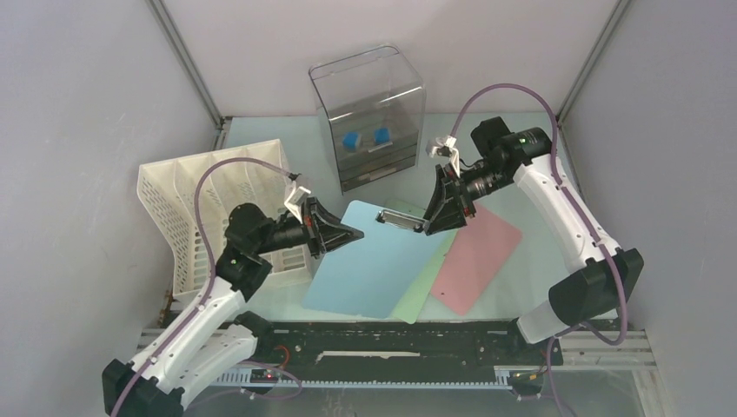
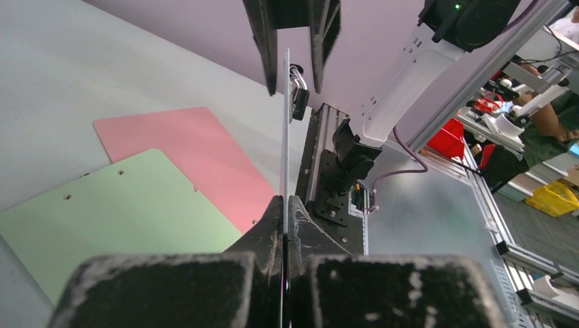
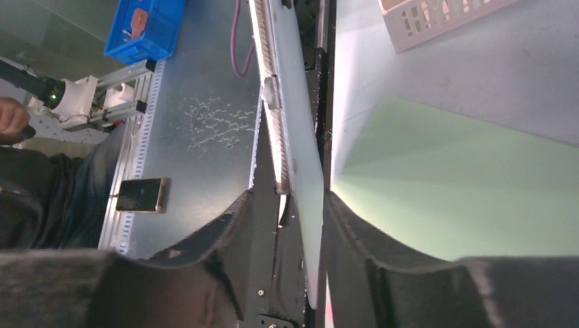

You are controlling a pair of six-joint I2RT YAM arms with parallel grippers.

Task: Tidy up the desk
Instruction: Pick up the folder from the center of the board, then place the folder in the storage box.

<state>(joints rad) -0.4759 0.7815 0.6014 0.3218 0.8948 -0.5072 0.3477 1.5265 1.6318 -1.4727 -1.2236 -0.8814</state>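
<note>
A blue clipboard (image 1: 374, 261) is held above the pale mint-green desk (image 1: 532, 276), over a green clipboard (image 1: 426, 282) and a pink clipboard (image 1: 480, 254). My left gripper (image 1: 352, 233) is shut on the blue board's left edge; in the left wrist view the board (image 2: 285, 123) runs edge-on out of the pinched jaws (image 2: 285, 205). My right gripper (image 1: 428, 224) straddles the end with the metal clip (image 1: 400, 219). In the right wrist view its jaws (image 3: 290, 198) stand open around the board (image 3: 300, 150), with a gap on one side.
A white slotted file rack (image 1: 200, 208) stands at the left, just behind my left arm. A clear plastic drawer box (image 1: 369, 113) with small blue items sits at the back centre. Grey walls surround the desk, and a black rail (image 1: 391, 334) runs along the front.
</note>
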